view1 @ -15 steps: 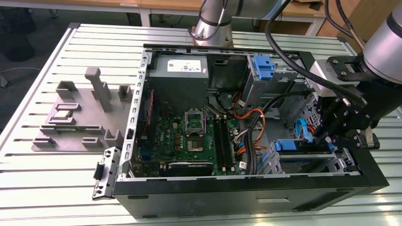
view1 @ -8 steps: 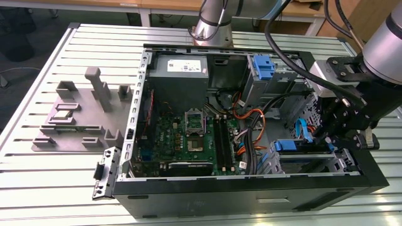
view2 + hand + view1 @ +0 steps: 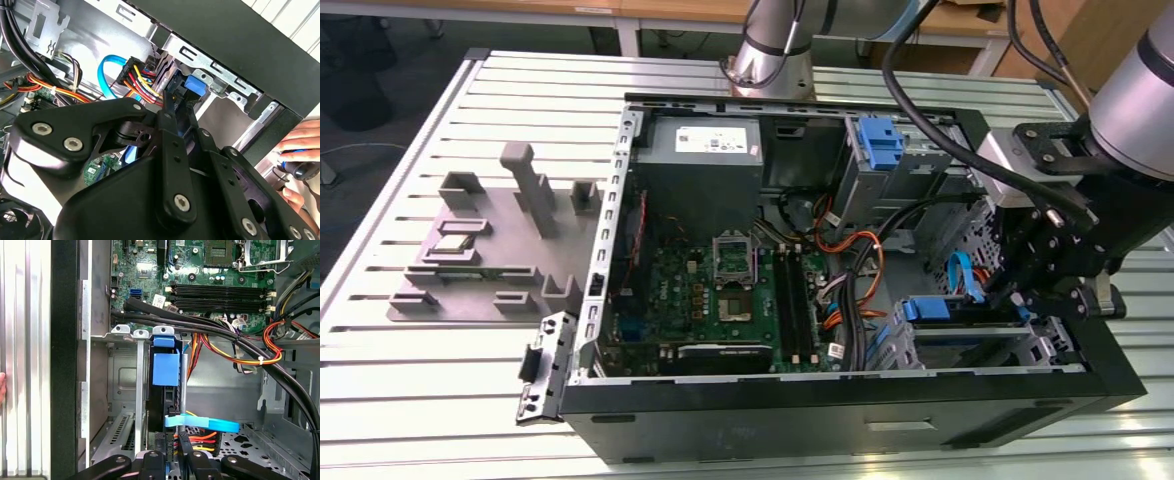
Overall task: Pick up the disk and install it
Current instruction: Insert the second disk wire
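Open computer case on the tabletop, the arm's claw down in the drive bay corner.

The slatted grey metal tabletop (image 3: 427, 400) carries the open black desktop computer case (image 3: 854, 415), with its green motherboard (image 3: 720, 290) exposed and a grey plastic fixture tray (image 3: 480, 250) beside it on the exterior view's left. The black robot claw (image 3: 1047, 285) hangs over the bay at the exterior view's right; it is slightly open, neither spread wide nor pinched shut. The disk (image 3: 165, 370), seen edge-on with its blue plastic bracket, sits upright in the metal drive cage (image 3: 125, 390); its label is hidden. A hand (image 3: 300, 150) is cut off at the second wrist view's edge.
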